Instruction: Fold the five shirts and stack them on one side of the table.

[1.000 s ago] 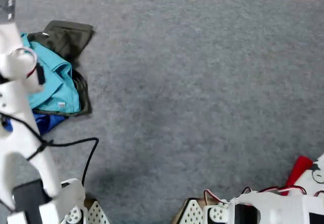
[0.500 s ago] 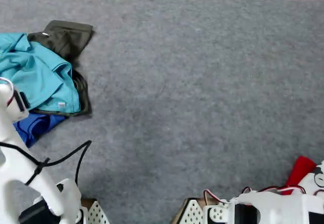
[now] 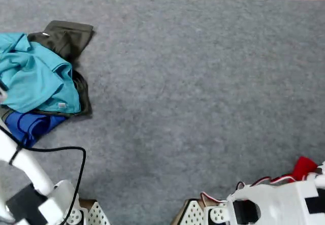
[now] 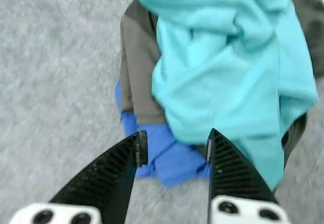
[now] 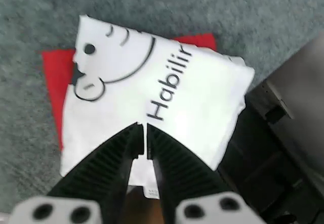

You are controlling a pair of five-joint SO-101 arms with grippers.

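A loose pile of shirts lies at the table's far left: a turquoise shirt on top, a dark olive shirt behind and under it, a blue shirt sticking out at the near side. My left gripper hangs open above the blue shirt, beside the turquoise shirt and the olive shirt; nothing sits between its fingers. At the near right corner a folded white printed shirt rests on a red shirt. My right gripper hovers shut over the white shirt.
Grey felt covers the table. The left arm with its black cable stands at the near left. The right arm's white body covers most of the red shirt. The table edge and dark gear lie beside the folded stack.
The left arm has pulled back from over the pile toward the near edge, uncovering the turquoise shirt. The right arm has shifted slightly.
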